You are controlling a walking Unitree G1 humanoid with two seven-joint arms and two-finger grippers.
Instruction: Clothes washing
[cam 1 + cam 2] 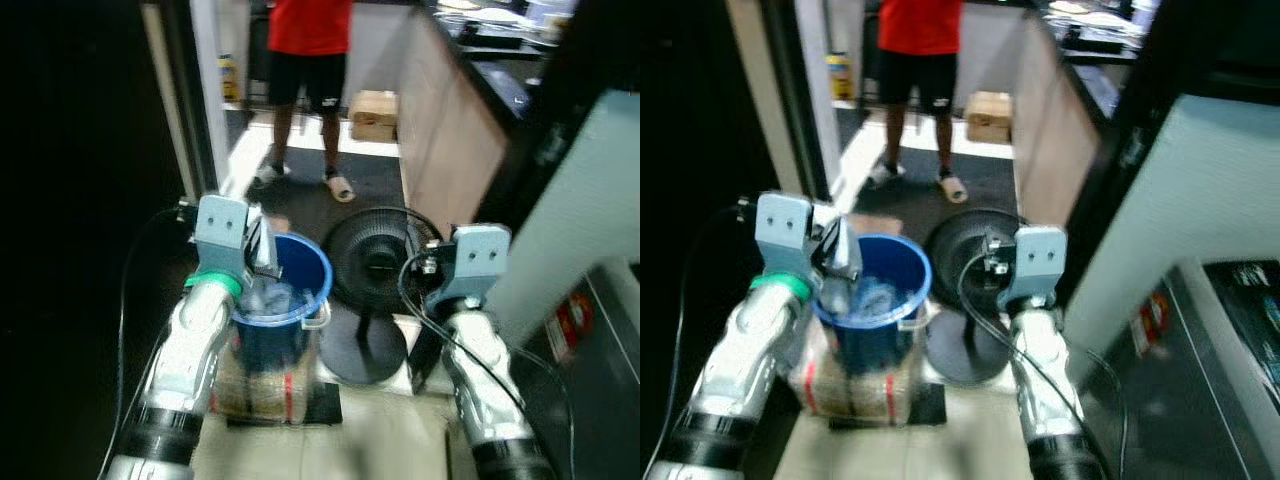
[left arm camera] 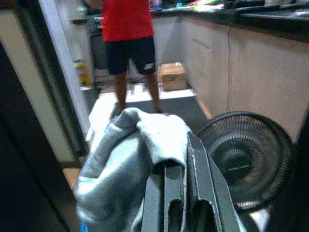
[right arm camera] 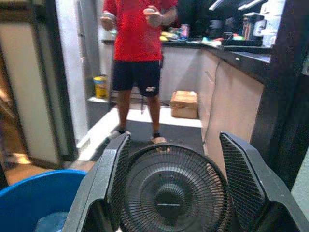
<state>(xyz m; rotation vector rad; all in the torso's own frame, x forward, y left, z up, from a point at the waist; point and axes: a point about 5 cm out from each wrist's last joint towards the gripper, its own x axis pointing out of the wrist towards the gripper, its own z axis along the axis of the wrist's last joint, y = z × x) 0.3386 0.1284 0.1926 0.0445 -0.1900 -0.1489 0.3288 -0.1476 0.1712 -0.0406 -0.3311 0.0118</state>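
While a person in a red shirt [image 1: 310, 25] stands beyond the black floor fan [image 1: 375, 260], the left gripper [image 2: 186, 193], clenched on a pale grey cloth [image 2: 130, 164], hangs over the blue bucket [image 1: 290, 300]; the right gripper [image 3: 174, 193] is spread apart, facing the fan

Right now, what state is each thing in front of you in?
Left tool: shut on the grey cloth, above the bucket.
Grey cloth: bunched, draped over the tool.
Blue bucket: upright, open, pale laundry inside.
Right tool: open, holding nothing, facing the fan.
Fan: standing on the floor.
Person: standing in the doorway.
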